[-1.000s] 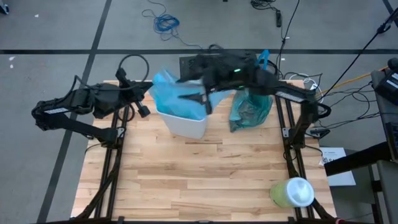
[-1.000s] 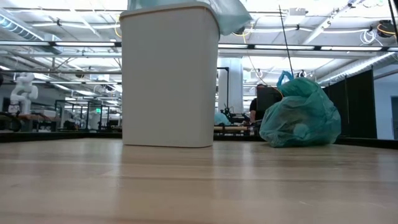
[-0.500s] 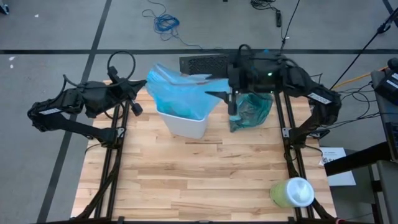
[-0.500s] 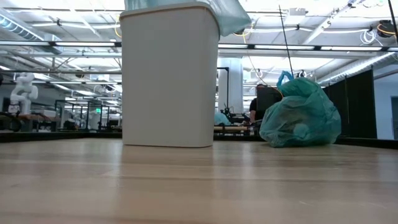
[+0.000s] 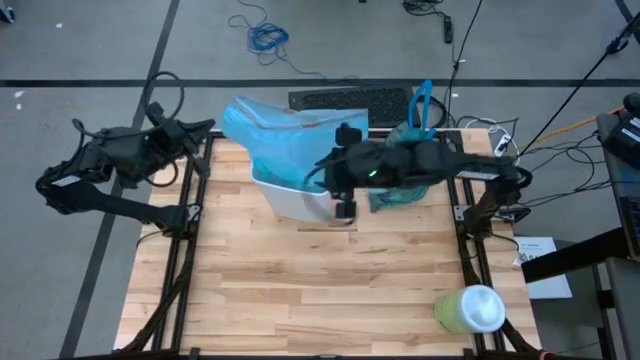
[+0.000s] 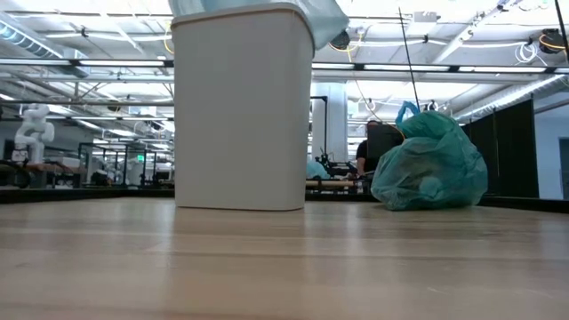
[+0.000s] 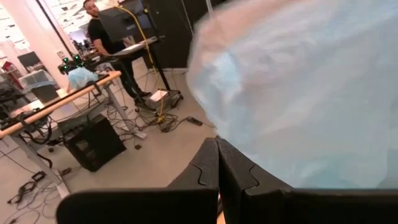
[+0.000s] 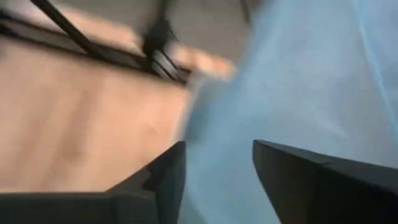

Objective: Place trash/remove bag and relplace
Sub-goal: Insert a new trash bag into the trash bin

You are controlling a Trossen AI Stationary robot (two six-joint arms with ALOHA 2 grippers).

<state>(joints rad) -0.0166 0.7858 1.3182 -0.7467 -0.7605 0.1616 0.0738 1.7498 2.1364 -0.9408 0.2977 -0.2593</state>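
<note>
1. High view: a white bin [image 5: 300, 200] stands on the far half of the wooden counter [image 5: 320, 290], with a sky-blue bag [image 5: 275, 145] draped over its mouth and bulging up and out toward the far left corner.
2. Just right of the bin, a teal-green bag [image 5: 405, 185] sits full on the counter, its blue loop handle [image 5: 424, 100] standing upright at the far side; in the low view it rests as a rounded heap [image 6: 429, 164] clear of the bin wall [image 6: 242, 107].
3. A pale-green container with a white top [image 5: 470, 310] lies near the counter's near right corner, well apart from everything else.
4. The right hand [image 5: 345, 205] hangs over the bin's near right rim, its arm crossing above the teal-green bag and covering much of it; its fingers [image 8: 311, 180] stand apart with the sky-blue plastic just ahead of them, and I cannot tell whether they touch it.
5. The left hand [image 5: 200, 130] sits off the counter's far left corner, fingers [image 7: 199, 174] pressed together, the sky-blue film close in front.
6. The bin's inside is hidden by the bag, and the right wrist view is smeared.
7. A person stands at a desk in the room behind, seen in the left wrist view.
</note>
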